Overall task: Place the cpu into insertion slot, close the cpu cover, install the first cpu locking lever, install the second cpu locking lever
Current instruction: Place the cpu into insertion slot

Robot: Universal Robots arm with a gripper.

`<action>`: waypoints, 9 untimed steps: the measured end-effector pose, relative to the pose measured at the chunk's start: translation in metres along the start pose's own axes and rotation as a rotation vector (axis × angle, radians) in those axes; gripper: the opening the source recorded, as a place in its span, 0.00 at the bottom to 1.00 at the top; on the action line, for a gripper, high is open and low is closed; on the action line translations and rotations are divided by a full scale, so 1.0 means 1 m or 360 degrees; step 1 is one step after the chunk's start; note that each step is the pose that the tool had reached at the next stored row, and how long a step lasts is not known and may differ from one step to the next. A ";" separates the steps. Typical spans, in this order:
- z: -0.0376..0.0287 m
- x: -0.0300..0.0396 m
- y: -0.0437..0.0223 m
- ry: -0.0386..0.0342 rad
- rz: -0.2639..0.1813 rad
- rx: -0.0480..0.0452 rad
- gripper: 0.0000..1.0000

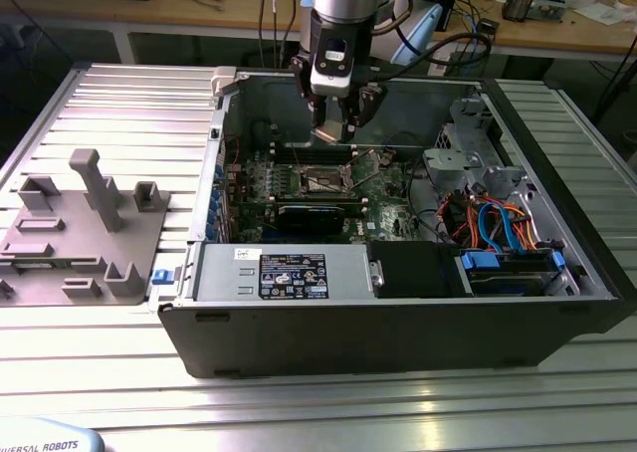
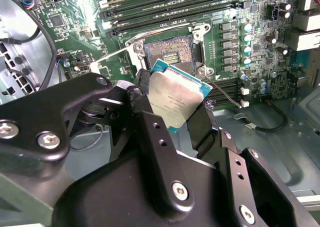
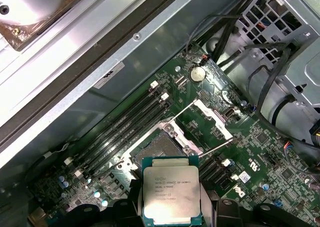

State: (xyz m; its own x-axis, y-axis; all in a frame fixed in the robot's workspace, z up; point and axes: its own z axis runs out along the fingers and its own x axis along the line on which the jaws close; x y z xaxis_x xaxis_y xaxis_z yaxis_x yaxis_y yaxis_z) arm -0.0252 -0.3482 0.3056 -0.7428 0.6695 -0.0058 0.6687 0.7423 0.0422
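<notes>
1. Inside the open computer case (image 1: 398,323), the gripper (image 1: 333,133) is clamping the cpu (image 2: 177,99) by two opposite edges. Its fingers (image 2: 201,129) are narrowed onto the chip, and the dull metal top is facing both wrist cameras.
2. The likely hazard is the cpu meeting the socket skewed or off-centre. The dark centre looks like a delicate contact field, and a corner landing on it first could be damaging. The edge grip also looks shallow, so the chip could be slipping loose if nudged against the rim.
3. In the exterior view, the memory slots (image 1: 269,178) are lying at twelve o'clock of the insertion slot (image 1: 323,181). The cpu cover (image 1: 378,161) is standing open at about three o'clock, leaving the socket bare.
4. The cpu is hanging in the gripper's hold, above the insertion slot and apart from it. In the exterior view the slot is sitting at about six o'clock of the gripper.
</notes>
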 end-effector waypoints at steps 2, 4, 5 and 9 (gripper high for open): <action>0.0001 0.0000 0.0000 0.0000 0.0005 0.0000 0.54; 0.0002 0.0000 0.0000 0.0000 0.0008 0.0000 0.54; 0.0002 0.0000 0.0000 0.0000 0.0010 0.0000 0.54; 0.0003 0.0000 0.0000 -0.0001 0.0016 0.0000 0.54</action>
State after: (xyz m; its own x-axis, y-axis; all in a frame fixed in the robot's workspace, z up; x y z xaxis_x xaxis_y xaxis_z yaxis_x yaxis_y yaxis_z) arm -0.0252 -0.3482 0.3052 -0.7362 0.6768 -0.0058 0.6760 0.7357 0.0421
